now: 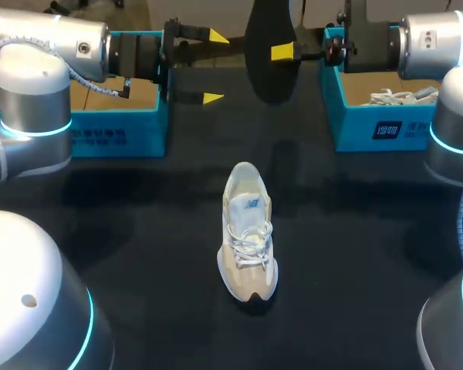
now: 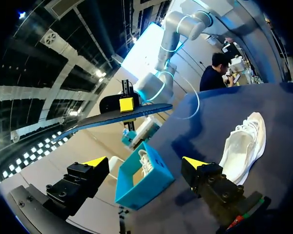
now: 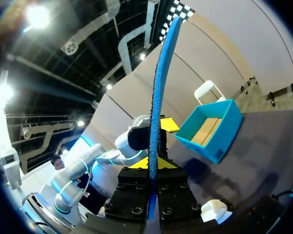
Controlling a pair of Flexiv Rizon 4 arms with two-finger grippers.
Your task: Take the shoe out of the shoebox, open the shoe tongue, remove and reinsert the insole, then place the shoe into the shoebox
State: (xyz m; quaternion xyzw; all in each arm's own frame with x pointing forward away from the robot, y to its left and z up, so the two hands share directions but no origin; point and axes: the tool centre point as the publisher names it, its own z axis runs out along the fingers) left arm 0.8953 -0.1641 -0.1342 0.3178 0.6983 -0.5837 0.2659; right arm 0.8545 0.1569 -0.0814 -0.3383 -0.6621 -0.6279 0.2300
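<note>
A white and beige shoe (image 1: 248, 231) lies on the black table's middle, toe toward me, laces loose; the left wrist view has it to one side (image 2: 244, 145). My right gripper (image 1: 284, 52) is shut on a dark insole (image 1: 271, 48), held high over the table's back, between the two boxes. In its own view the right gripper (image 3: 154, 164) pinches the insole's blue edge (image 3: 158, 92), which rises straight out from the fingers. My left gripper (image 1: 214, 67) is open beside the insole, apart from it. Ahead of the open left gripper (image 2: 145, 163), the insole (image 2: 112, 119) is held edge-on.
A blue shoebox (image 1: 119, 132) stands at the back left, with bare cardboard inside (image 3: 210, 127). A second blue shoebox (image 1: 370, 123) at the back right holds another white shoe (image 2: 144, 163). Both arms span the table's back.
</note>
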